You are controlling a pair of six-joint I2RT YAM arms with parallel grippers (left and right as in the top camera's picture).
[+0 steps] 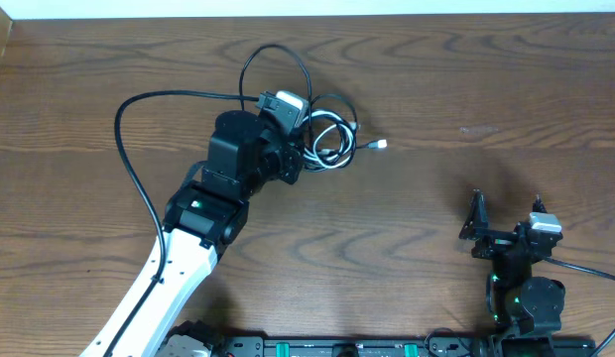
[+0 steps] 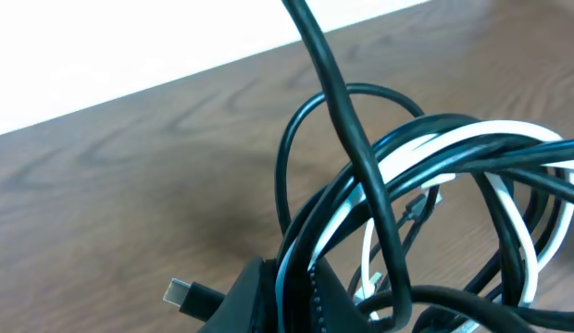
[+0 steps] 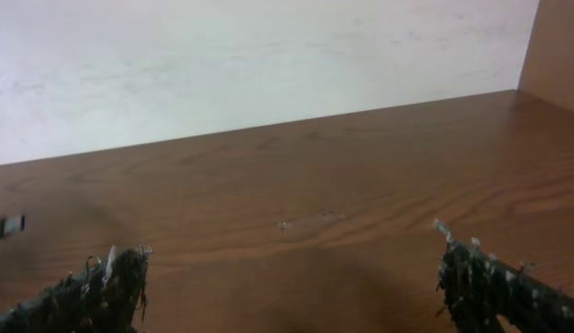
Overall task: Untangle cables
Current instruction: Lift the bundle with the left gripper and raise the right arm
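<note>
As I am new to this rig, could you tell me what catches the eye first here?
The knot of black and white cables at the upper middle of the table stands out, with the left gripper shut on it. The right gripper sits wide open at the lower right, well apart from the tangle.

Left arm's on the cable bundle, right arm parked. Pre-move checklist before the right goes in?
1. Grip: left gripper shut on the cables: ok.
2. Free hand: right gripper open, nothing between its fingers: ok.
3. Separation: not ok; black and white loops are wound together.
4. Free end to grab: ok; white plug end hangs in the air, right of the bundle.
5. Which strands are pinched: cannot tell.
</note>
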